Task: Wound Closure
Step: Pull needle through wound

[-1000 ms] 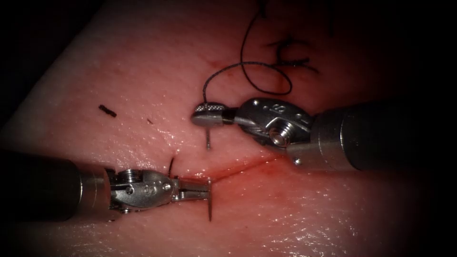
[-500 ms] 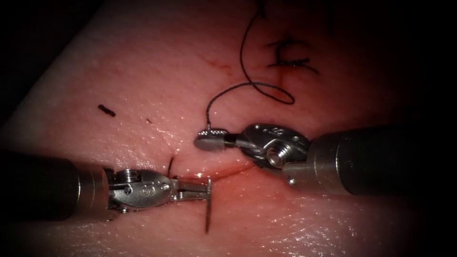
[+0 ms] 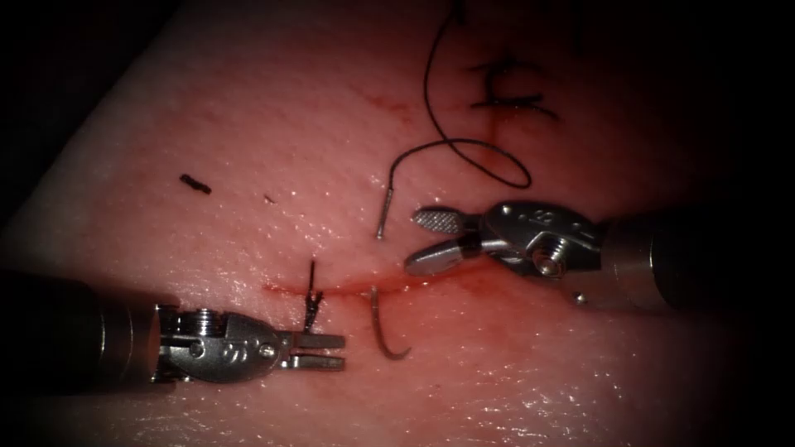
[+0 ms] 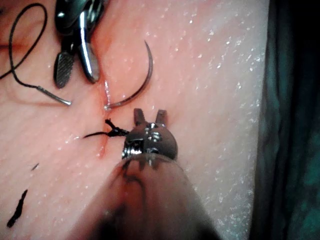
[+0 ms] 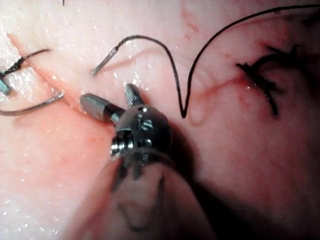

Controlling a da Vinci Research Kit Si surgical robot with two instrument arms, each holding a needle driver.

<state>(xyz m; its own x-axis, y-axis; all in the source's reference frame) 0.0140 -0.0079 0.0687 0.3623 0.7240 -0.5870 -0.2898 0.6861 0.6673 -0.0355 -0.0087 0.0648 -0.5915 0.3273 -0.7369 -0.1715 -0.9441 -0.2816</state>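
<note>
Both the left tool (image 3: pixel 330 351) and right tool (image 3: pixel 424 240) gape empty while the needle (image 3: pixel 386 329) sits threaded through the cut (image 3: pixel 364 288), so a good regrasp likely takes the exposed curve squarely, without twisting the tissue (image 3: pixel 248 124).

Surgical-training lab bench setup. Slab of pale tissue (image 3: pixel 248 124) with a shallow cut (image 3: pixel 364 287), dark thread (image 3: pixel 464 149) and curved needle (image 3: pixel 385 327) on it, two steel wristed robotic tools, dark surround past the slab edge.
</note>
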